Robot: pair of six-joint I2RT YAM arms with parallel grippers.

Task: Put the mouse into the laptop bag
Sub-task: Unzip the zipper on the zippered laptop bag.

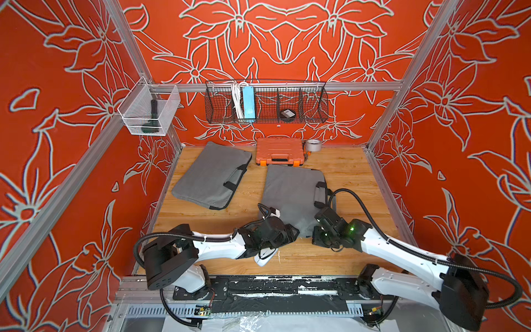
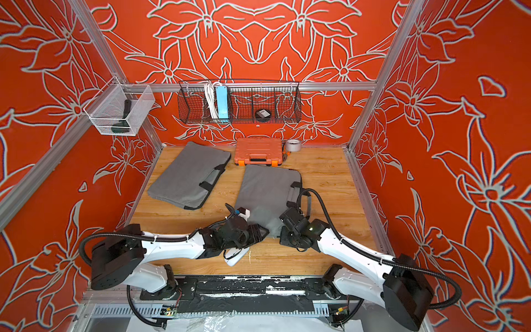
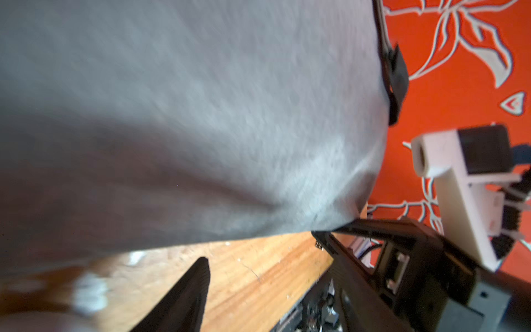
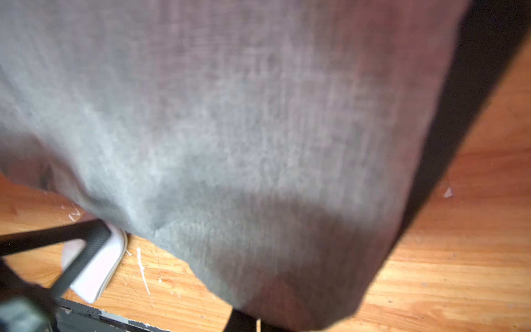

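Now, laptop bag [image 1: 290,189]: the nearer one, a soft grey woven rectangle with black strap handles, is lying on the wooden table [image 1: 350,172], its near edge puckering upward.
Right gripper [image 1: 314,235]: is pinching that near edge, jaws closed on the fabric.
Left gripper [image 1: 291,232]: is hovering beside the same edge; its jaws are open.
Mouse [image 1: 265,257]: smooth, white and rounded, is resting on the bare wood beneath the left arm, outside the bag.

laptop bag [image 1: 290,195]: grey, near corner raised | mouse [image 1: 264,259]: white, just beside it
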